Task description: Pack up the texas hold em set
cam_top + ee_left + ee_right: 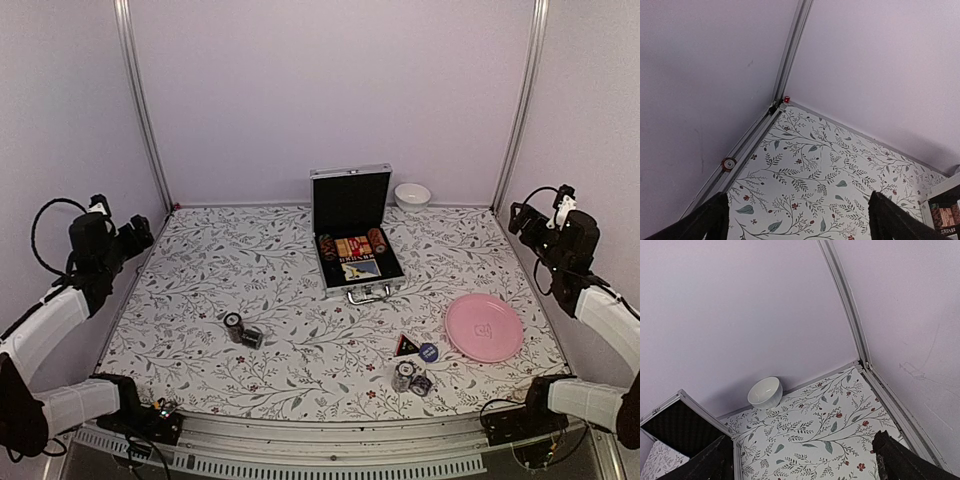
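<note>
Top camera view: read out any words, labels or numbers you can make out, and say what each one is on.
Nothing reads for certain.
Card decks in the open case: printing, too blurred to read.
Blue disc: pale mark, too small to read.
Pink plate: faint centre mark, illegible.
Wrist views: no writing.

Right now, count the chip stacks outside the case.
4: one stack and another beside it, left of centre; two more at the front, near the plate. Small and blurry, so others may be hidden.
</note>
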